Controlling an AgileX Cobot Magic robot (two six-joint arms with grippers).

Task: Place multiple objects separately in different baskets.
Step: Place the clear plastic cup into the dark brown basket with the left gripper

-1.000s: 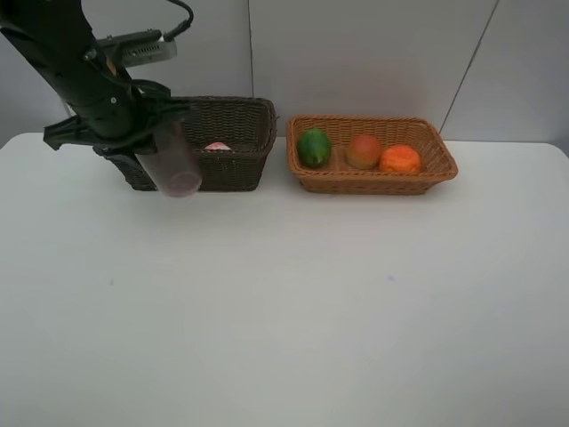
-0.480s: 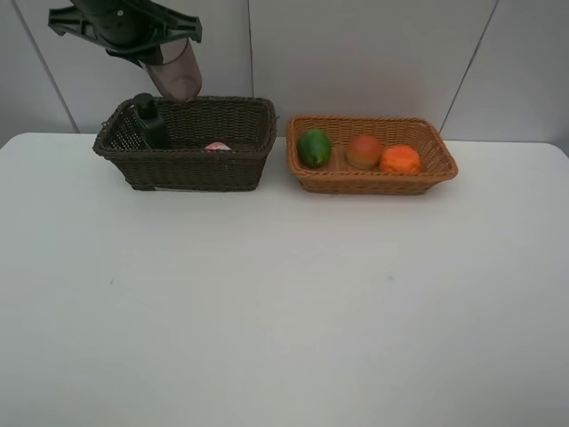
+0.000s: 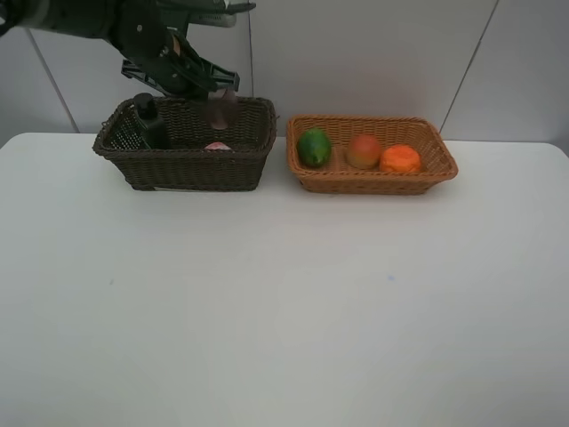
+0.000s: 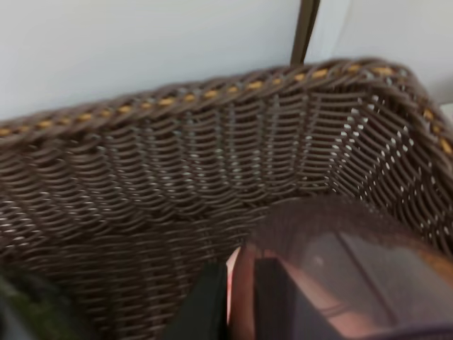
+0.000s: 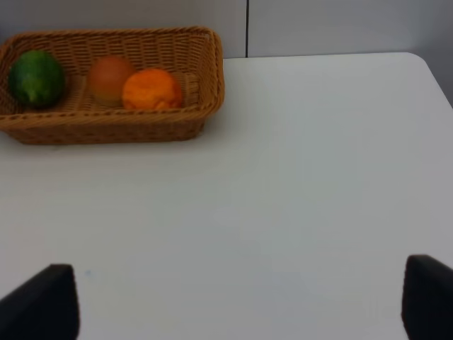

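Dark basket (image 3: pixel 187 147): left gripper (image 3: pixel 209 100) is hanging above it, clamping the mauve cup (image 3: pixel 219 108). Tan basket (image 3: pixel 372 153) beside it is holding three fruits. Right gripper (image 5: pixel 241 297) is gaping empty. Placing step; next move likely needs lowering, then releasing inside the dark basket.

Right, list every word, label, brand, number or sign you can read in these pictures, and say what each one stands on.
None can be read.
Black square bottle in the dark brown woven wicker basket: no legible label.
Pink white-capped bottle: mostly hidden, nothing readable.
Translucent mauve cup in the left tool: plain.
Tan-orange woven wicker basket and its three fruits: no print.
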